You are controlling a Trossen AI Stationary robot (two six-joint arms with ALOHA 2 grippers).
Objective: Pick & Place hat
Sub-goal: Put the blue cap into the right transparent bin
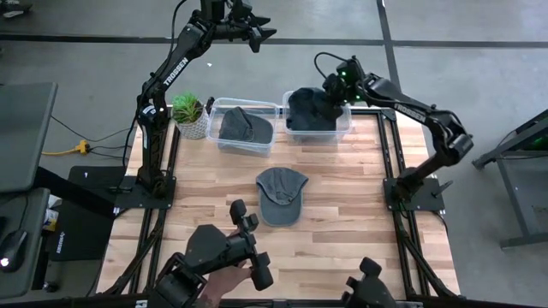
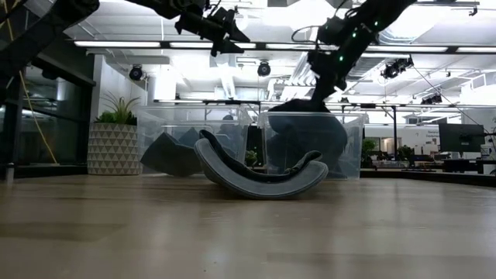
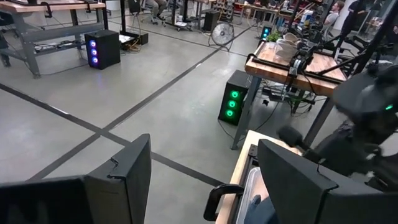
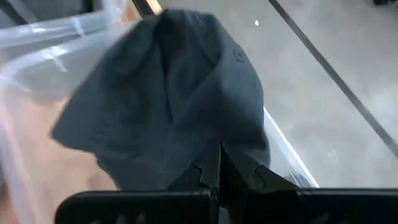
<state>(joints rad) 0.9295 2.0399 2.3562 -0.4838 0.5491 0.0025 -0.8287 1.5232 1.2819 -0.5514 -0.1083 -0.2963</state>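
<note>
Dark grey hat (image 4: 168,99) fabric is bunching in my right claw (image 4: 219,163), pinched fully together on it over the clear bin (image 1: 342,128); my left claw (image 1: 257,34) is hanging apart beyond the table (image 1: 342,222).

Two clear bins stand along the far edge of the tabletop (image 1: 342,222): the left bin (image 1: 244,127) with a dark hat (image 1: 246,127) inside, the right bin (image 1: 318,120) filled by another hat (image 1: 312,109) and blocked from above by the right gripper (image 1: 336,92), pinched on that cloth. A plant (image 1: 190,115) closes the gap at the left bin's outer side. A grey cap (image 1: 281,193) lies mid-table, with bare wood all round it. The near edge is crowded by black leader arms (image 1: 229,248) and a person's hand (image 1: 229,278). The left gripper (image 1: 257,32) hangs beyond the far edge, above the floor.
</note>
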